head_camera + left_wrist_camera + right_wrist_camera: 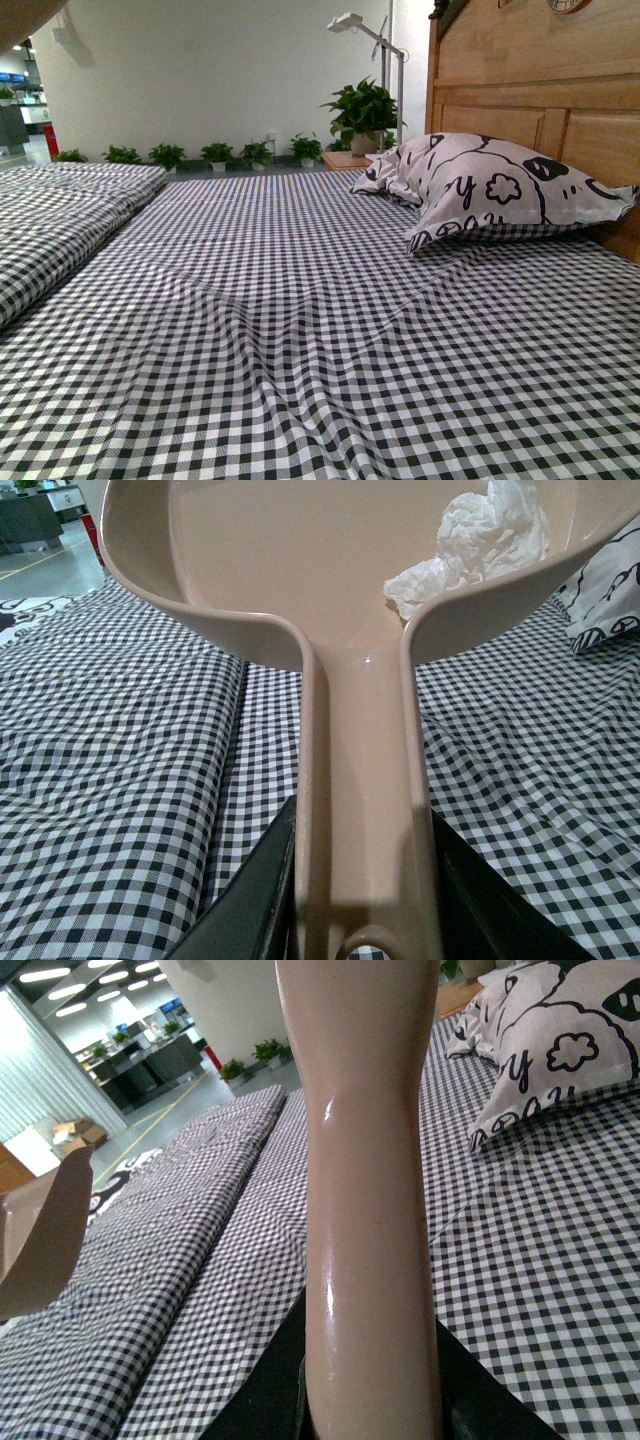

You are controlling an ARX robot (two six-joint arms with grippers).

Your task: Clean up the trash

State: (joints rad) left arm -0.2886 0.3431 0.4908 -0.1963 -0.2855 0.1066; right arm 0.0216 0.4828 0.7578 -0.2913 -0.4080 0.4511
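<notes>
From the front, a bed [300, 330] covered in a black-and-white checked sheet fills the picture. The cloth is soft and has small wrinkles and folds. A puffy pillow [490, 185] with black cartoon drawings lies at the head end, against the wooden headboard [540, 80]. Its far side is partly hidden by its own bulge. Small green potted plants [215, 155] line the white wall behind. No arm shows here.

In the left wrist view, a smooth, shiny beige dustpan [290, 570] is held above the sheet. Its long handle [365, 810] runs between the two dark fingers [255, 900] of the left gripper [362, 920], which press on it from both sides. The trash [480, 540], a crumpled white paper wad, sits inside the pan, near its back wall on the pillow side. The pan's wall hides part of the wad, and the pan's front is cut off.

In the right wrist view, the right gripper [365, 1400] squeezes a thick, glossy beige handle [365, 1190] between its dark jaws. The top of this tool is cut off, so what it is cannot be told. A beige curved edge, perhaps the dustpan, peeks in at one side.
</notes>
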